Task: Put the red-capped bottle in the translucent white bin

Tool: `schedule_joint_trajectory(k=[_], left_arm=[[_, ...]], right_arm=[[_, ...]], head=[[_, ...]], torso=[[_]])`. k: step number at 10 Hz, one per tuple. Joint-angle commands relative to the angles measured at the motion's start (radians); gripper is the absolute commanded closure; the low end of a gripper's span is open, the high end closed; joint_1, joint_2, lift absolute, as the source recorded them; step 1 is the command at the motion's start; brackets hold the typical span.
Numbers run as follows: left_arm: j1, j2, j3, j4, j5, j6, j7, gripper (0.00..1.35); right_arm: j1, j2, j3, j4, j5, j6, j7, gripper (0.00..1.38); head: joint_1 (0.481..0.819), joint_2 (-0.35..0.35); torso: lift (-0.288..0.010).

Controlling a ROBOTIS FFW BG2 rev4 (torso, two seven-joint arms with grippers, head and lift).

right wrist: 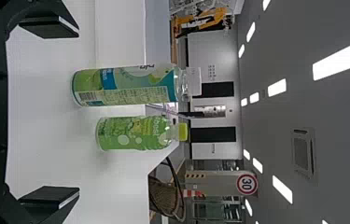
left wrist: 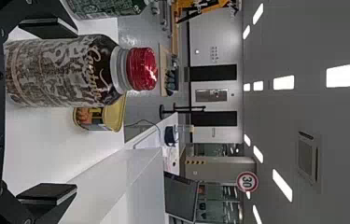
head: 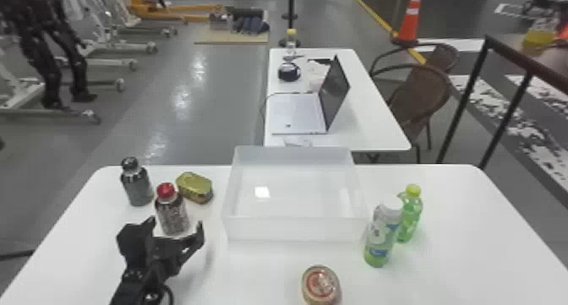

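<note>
One open left claw faces one red-capped bottle of four.

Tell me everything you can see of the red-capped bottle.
The bottle stands upright on the table, left of the bin. Its glossy red cap is on, above a silvery collar, dark shoulder and mottled brown-grey wrap; material unclear. The left end effector is open just short of it; contact with one finger is unclear.

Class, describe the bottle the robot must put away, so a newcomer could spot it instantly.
On the near white table, look left of the translucent white bin. Three things cluster there: a dark-capped bottle, a gold tin and, nearest the robot, your bottle. Only it wears a red cap.
</note>
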Motion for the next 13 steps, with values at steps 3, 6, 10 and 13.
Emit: schedule_joint_trajectory(k=[3, 6, 10, 13], left_arm=[[-0.103, -0.008, -0.025, 0.129, -0.016, 0.006, 0.038, 0.13], [-0.144, -0.007, -0.030, 0.204, -0.047, -0.011, 0.098, 0.15], [-0.160, -0.001, -0.030, 0.235, -0.096, 0.001, 0.191, 0.86], [-0.163, 0.001, -0.033, 0.238, -0.105, -0.011, 0.196, 0.86]], right_arm=[[-0.020, 0.001, 0.000, 0.011, -0.003, -0.002, 0.017, 0.11], [-0.026, 0.001, -0.002, 0.016, -0.006, -0.002, 0.027, 0.11], [-0.029, 0.001, -0.002, 0.020, -0.012, -0.002, 0.038, 0.11], [-0.032, 0.001, -0.002, 0.022, -0.012, -0.002, 0.044, 0.11]], head=[[0.549, 0.000], [0.549, 0.000], [0.549, 0.000], [0.549, 0.000]], torso=[[-0.100], [-0.100], [-0.100], [-0.100]])
